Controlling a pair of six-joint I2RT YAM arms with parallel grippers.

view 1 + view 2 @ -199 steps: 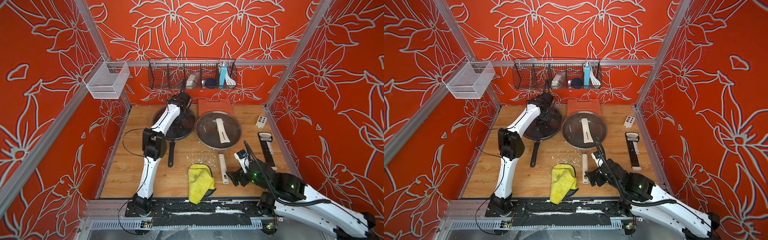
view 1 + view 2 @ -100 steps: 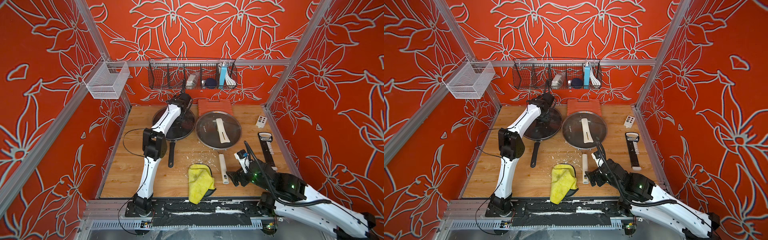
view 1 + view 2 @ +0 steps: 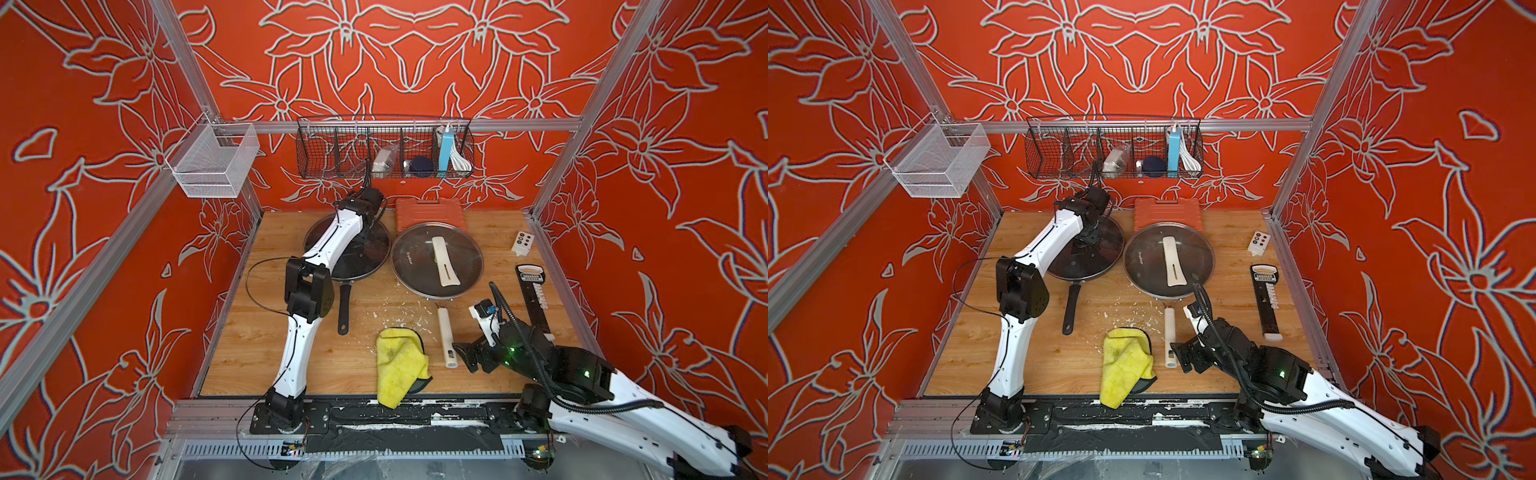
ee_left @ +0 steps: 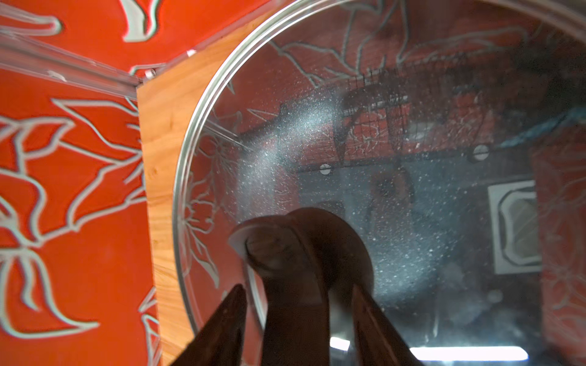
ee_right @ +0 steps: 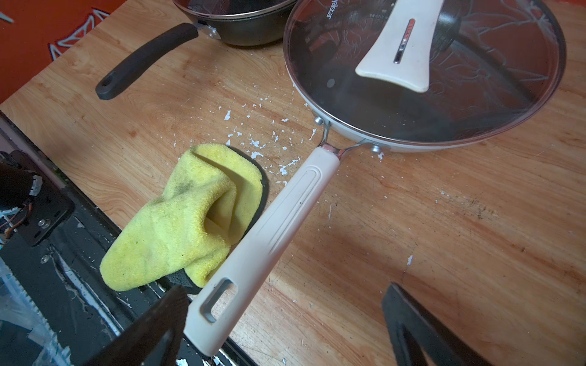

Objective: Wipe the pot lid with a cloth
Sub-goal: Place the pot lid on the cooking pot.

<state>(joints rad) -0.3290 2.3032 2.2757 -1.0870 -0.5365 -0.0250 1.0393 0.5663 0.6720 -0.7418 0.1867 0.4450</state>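
A glass pot lid [image 3: 368, 259] [image 4: 412, 190] with a dark handle [image 4: 295, 253] rests on the black pan [image 5: 250, 28] at the back left. My left gripper [image 4: 298, 288] [image 3: 1088, 237] is open and straddles that handle, with a gap on each side. The crumpled yellow cloth [image 3: 399, 365] [image 3: 1123, 365] [image 5: 177, 228] lies at the table's front edge, partly hanging over it. My right gripper [image 5: 285, 290] [image 3: 467, 355] stands wide open and holds nothing. It is low over the table, just right of the cloth, beside the end of the white pan handle [image 5: 263, 240].
A second glass lid [image 3: 436, 262] with a white handle covers the white pan. Behind it is an orange case [image 3: 428, 212]. A white button box [image 3: 523, 243] and a black tool [image 3: 534, 295] lie at the right. A wire basket [image 3: 386, 153] hangs on the back wall. White flecks [image 5: 257, 145] litter the wood.
My left gripper's jaws have opened off the lid's dark handle. Neither arm has visibly shifted, and the cloth lies where it was.
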